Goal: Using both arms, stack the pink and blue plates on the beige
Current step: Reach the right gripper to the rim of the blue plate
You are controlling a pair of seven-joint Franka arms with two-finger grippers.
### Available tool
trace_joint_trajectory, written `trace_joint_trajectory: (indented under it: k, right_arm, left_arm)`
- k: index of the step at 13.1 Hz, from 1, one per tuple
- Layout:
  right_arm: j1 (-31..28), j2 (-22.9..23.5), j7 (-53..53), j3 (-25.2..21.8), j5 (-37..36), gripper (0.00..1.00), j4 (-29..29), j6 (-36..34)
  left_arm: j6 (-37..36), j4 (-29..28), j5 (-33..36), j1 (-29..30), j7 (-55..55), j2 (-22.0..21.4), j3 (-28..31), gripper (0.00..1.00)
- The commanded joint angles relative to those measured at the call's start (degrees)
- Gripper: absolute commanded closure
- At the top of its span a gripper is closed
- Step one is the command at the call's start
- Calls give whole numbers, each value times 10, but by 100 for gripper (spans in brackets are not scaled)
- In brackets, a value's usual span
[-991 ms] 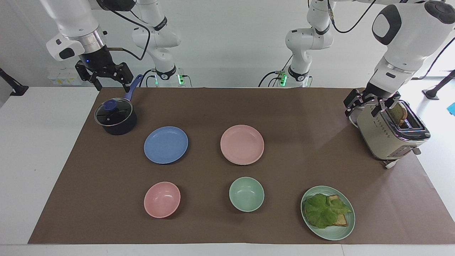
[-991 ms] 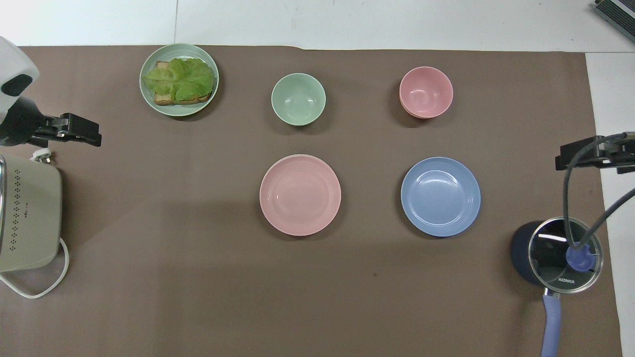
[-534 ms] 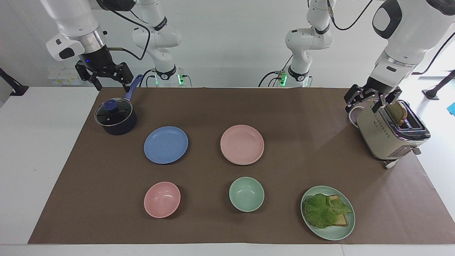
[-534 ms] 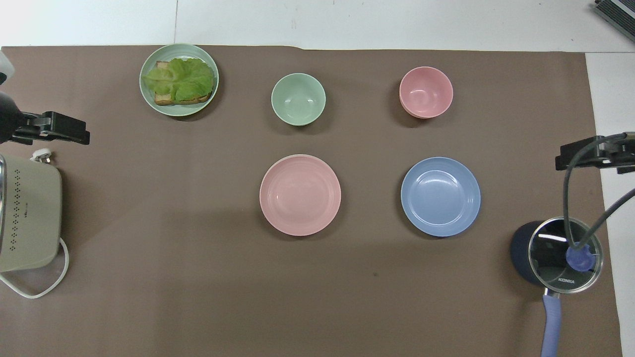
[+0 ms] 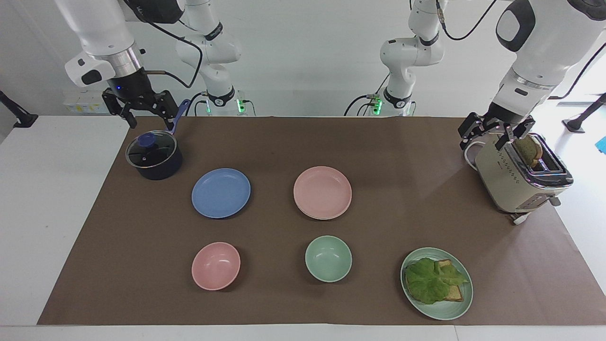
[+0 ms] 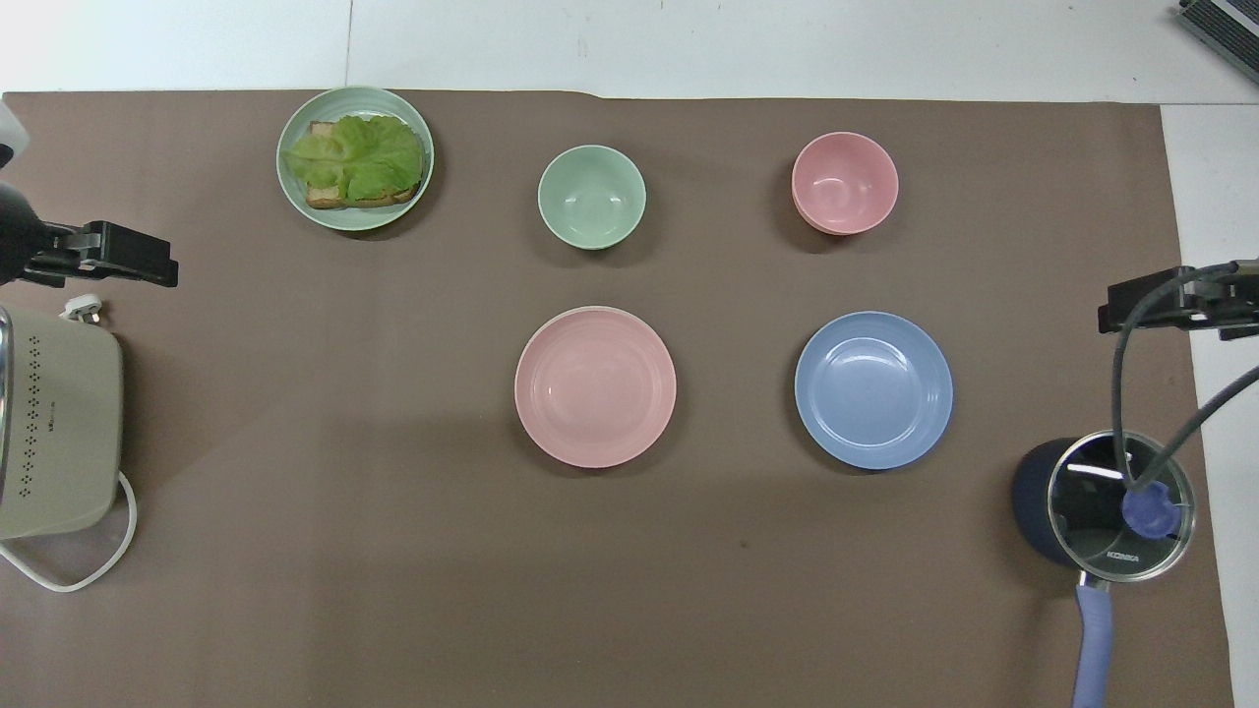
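Judged from how the plates lie, the stacking looks half done. The right gripper [image 5: 147,121] hangs over the right arm's end of the table, by the handle of the dark blue saucepan with a glass lid [image 5: 154,158]. Its fingers are spread wide and hold nothing. What is in the saucepan cannot be told through the lid.

The round, shallow, medium-blue plastic plate [image 5: 220,192] lies alone and empty on the brown paper mat [image 5: 402,142], well apart from the stack, so it is not yet placed. Farther from the robots sits a small, deep pink bowl [image 5: 216,265], empty.

Next comes the pale pink round plate [image 5: 322,190], also empty. A thin cream edge under it appears to be the matte beige plate [image 5: 323,218], so the pink one seems already stacked. Farther from the robots is an empty mint-green bowl [image 5: 328,258].

Toward the left arm's end, a mint-green plate [image 5: 426,310] carries a lettuce leaf [image 5: 432,279] on bread [image 5: 455,294]. The left gripper [image 5: 492,139] hangs wide open and empty over the beige toaster [image 5: 518,184], which has a bread slice [image 5: 530,150] in one slot.
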Motion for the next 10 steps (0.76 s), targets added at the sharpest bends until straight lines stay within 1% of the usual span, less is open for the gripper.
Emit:
trace_joint_trajectory:
  k: [1, 5, 7, 8, 9, 10]
  right_arm:
    - [-4, -21, -4, 3, 14, 0, -95, 71]
    - [-4, -4, -7, 2, 13, 0, -200, 181]
    - [-6, 2, -17, 3, 14, 0, -272, 271]
    - [-9, 3, -26, 3, 14, 0, -300, 304]
    - [-12, 4, -40, 3, 16, 0, -313, 323]
    - [-14, 20, -45, 3, 21, 0, -321, 341]
  left_arm:
    - [-8, 0, 8, 3, 3, -3, -2, 0]
    - [-8, 0, 8, 3, 3, -3, -2, 0]
    - [-8, 0, 8, 3, 3, -3, -2, 0]
    - [-8, 0, 8, 3, 3, -3, -2, 0]
    - [-8, 0, 8, 3, 3, -3, -2, 0]
    - [-8, 0, 8, 3, 3, -3, -2, 0]
